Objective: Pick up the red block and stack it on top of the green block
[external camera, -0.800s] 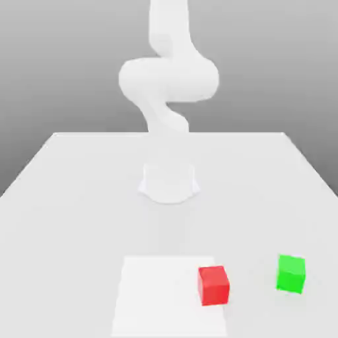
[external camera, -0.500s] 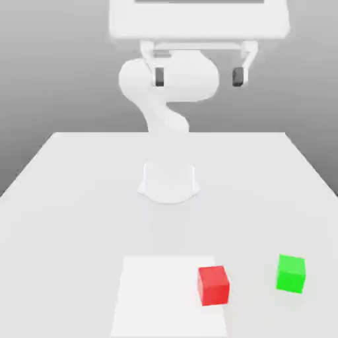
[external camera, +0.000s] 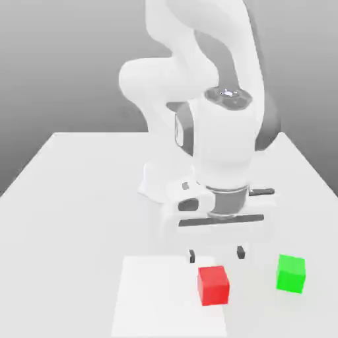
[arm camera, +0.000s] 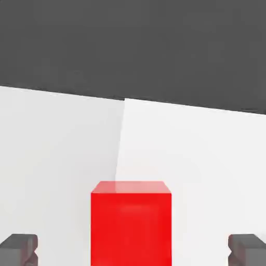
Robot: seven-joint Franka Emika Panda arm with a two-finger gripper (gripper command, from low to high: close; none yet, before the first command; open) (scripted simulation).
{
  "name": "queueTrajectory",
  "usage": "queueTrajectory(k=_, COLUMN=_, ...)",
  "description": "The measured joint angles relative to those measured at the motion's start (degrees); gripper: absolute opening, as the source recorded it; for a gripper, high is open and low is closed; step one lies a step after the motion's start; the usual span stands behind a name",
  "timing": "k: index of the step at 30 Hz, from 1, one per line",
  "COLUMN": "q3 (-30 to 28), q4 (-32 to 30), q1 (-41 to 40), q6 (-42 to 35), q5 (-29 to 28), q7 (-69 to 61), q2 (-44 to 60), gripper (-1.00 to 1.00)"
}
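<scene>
White tabletop fills the lower half of the exterior view, backed by a plain grey wall, and a paler square patch is laid on its near edge. On that patch's corner toward the exterior view's right, the red block is seen resting flat on the surface. Well apart from it, further toward the exterior view's right and off the patch, the green block is set on the bare table. Neither block has been shifted since the earlier frames.

Just behind and above the red block, the gripper is now hung low over the table, its two dark fingertips spread wide and pointing down. Half a second ago the hand was held high near the top of the picture; it has since been brought down almost to block height, and the wrist and forearm now cover much of the base behind. In the hand view the red block is framed squarely between the two grey fingertips, with clear space left on either side, so nothing is gripped. The seam between patch and table is seen running away beyond the block.

Further back, the arm's white upper links are curved up out of the picture.
</scene>
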Motion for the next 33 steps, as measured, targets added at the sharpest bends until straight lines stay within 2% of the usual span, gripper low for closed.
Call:
queueTrajectory(k=3, q3=-1.8, q4=0.8, q1=1.4, q6=5.2, q5=-1.8, q7=1.4, q2=6.3, gripper=0.0)
queueTrajectory(k=4, q3=-2.1, q4=1.0, q1=1.6, q6=6.1, q5=-2.1, q7=1.6, q2=7.3, gripper=-1.0)
queueTrajectory(k=11, q3=-1.9, q4=1.0, q1=1.5, q6=5.9, q5=-2.2, q7=1.7, q2=7.1, gripper=-1.0)
queueTrajectory(k=17, q3=0.3, q4=-0.5, q1=1.0, q6=-3.3, q5=1.4, q7=-1.3, q2=-3.6, gripper=-1.0)
queueTrajectory(k=24, q3=8.4, q4=2.9, q1=14.1, q6=-10.6, q5=2.3, q7=-8.9, q2=-7.6, gripper=-1.0)
queueTrajectory(k=29, q3=6.8, q4=3.8, q1=15.7, q6=-3.9, q5=-2.9, q7=-6.3, q2=0.4, gripper=-1.0)
queueTrajectory(k=30, q3=6.2, q4=3.9, q1=16.1, q6=-2.3, q5=-4.0, q7=-5.5, q2=2.2, gripper=1.0)
queueTrajectory(k=33, q3=6.2, q4=3.9, q1=16.1, q6=-2.3, q5=-4.0, q7=-5.5, q2=2.2, gripper=1.0)
